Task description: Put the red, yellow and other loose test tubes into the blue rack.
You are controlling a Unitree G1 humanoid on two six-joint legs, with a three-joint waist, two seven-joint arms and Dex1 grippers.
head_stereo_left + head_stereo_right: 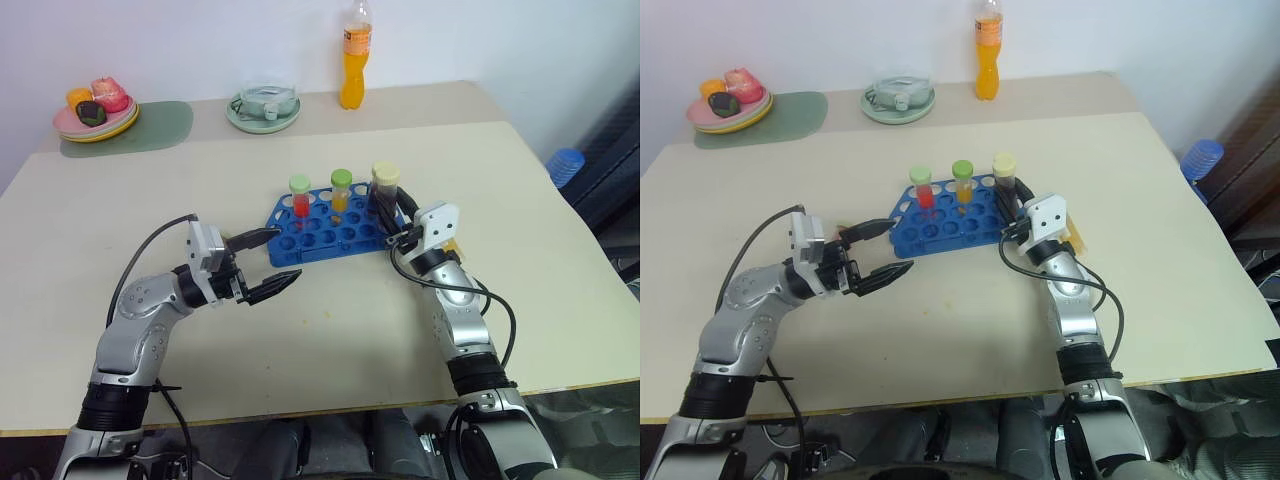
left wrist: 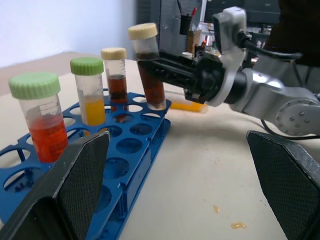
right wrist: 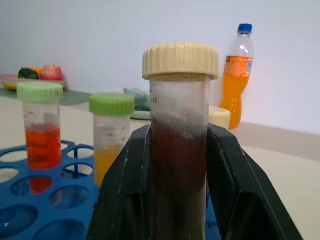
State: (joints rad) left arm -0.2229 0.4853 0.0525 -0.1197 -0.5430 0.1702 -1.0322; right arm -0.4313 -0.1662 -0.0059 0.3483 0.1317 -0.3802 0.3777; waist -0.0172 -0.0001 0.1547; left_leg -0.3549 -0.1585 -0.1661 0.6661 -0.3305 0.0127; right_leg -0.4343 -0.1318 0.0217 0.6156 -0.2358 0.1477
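the right gripper [image 3: 177, 200] pinches the dark brown tube [image 3: 179, 165] tilted over the blue rack [image 1: 335, 232] (left gripper [image 1: 272, 263] spread, idle); released askew, it could miss its hole and topple.

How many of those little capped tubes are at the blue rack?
4. The red tube, yellow tube and brown tube stand in the rack; the right tool grips a second brown tube. More may be hidden.

left gripper [image 1: 272, 262] jaws spread wide; right gripper [image 3: 177, 165] jaws apparently clamped.
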